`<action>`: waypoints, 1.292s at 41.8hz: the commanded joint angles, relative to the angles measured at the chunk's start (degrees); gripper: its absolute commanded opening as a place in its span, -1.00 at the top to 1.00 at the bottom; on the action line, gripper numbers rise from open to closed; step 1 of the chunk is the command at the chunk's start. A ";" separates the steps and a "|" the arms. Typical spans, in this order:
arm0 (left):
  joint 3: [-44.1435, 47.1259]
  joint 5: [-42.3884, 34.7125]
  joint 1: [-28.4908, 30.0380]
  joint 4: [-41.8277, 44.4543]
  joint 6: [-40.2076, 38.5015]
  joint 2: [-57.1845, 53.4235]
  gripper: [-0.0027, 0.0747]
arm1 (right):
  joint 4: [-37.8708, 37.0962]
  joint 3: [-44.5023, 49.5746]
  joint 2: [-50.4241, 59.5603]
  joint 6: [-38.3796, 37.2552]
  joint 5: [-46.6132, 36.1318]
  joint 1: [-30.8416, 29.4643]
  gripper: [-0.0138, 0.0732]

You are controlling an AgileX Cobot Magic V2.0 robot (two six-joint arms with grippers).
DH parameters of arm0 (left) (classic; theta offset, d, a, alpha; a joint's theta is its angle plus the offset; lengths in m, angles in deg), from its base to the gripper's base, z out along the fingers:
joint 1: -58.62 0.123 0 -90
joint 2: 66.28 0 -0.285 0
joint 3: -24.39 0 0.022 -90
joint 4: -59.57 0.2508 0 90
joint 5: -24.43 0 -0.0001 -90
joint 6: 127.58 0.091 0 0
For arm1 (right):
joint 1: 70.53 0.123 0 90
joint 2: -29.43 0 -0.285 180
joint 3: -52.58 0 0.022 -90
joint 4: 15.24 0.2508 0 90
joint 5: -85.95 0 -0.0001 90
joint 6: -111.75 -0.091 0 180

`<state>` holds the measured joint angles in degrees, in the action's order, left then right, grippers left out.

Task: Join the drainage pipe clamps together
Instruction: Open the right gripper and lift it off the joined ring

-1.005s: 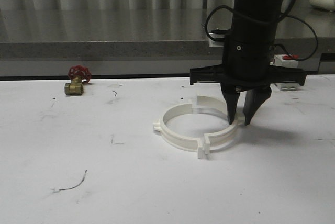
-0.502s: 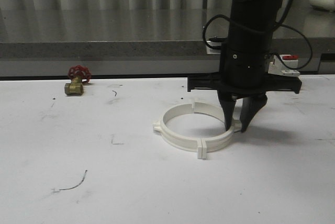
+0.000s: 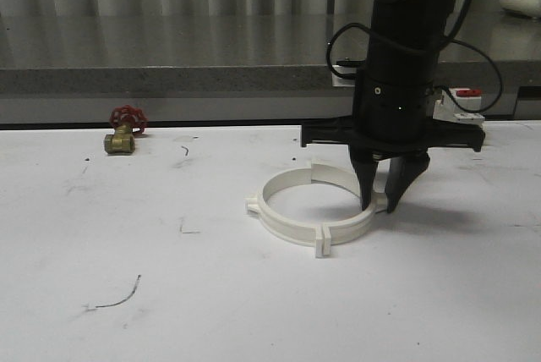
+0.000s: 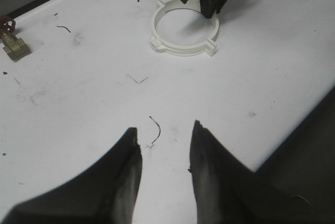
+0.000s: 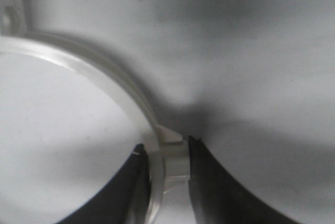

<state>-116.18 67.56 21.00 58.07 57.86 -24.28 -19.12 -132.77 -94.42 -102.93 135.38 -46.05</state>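
The right claw (image 3: 381, 203) straddles the right-hand wall of the drainage pipe clamps (image 3: 314, 206) lying mid-surface (image 3: 169, 294) as a ring, so I'd nudge gently, keeping both tab seams flush; the left claw (image 4: 163, 153) hangs open.

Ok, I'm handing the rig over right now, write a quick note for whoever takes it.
Right hand: fingers part open around the right side of the white clamp ring, one inside the wall, one outside, straddling a small tab.
Left hand: open, holding nothing, hanging over bare table short of the ring.
Both half-rings lie flat, ends meeting as a circle.
Left: whether the joints are locked cannot be told; check before moving away.
Brass valve sits far left, untouched.
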 commanded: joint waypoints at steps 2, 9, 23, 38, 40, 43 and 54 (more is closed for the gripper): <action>-1.63 -3.72 0.05 -0.59 -0.09 0.02 0.34 | -0.22 -1.83 2.85 -0.02 -0.58 -0.03 0.01; -1.63 -3.72 0.05 -0.59 -0.09 0.02 0.34 | -0.52 -1.83 4.05 0.02 -0.45 -0.03 -0.03; -1.63 -3.72 0.05 -0.59 -0.09 0.02 0.34 | 7.02 -0.61 20.25 28.34 0.05 -3.15 -0.03; -1.63 -3.72 0.05 -0.59 -0.09 0.02 0.34 | -0.66 19.43 50.53 36.03 -8.24 -11.19 -0.03; -1.63 -3.72 0.05 -0.59 -0.09 0.02 0.34 | -0.82 22.15 55.13 35.96 -8.17 -11.46 -0.03; -1.63 -3.72 0.05 -0.59 -0.09 0.02 0.34 | -0.22 26.71 61.61 35.93 -8.23 -11.51 -0.03; -1.63 -3.72 0.05 -0.59 -0.09 0.02 0.34 | 5.09 40.58 82.00 35.93 -8.88 -11.51 -0.03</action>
<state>-116.18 67.56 21.00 58.07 57.86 -24.28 -15.24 -93.45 -17.13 -67.59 130.32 -57.27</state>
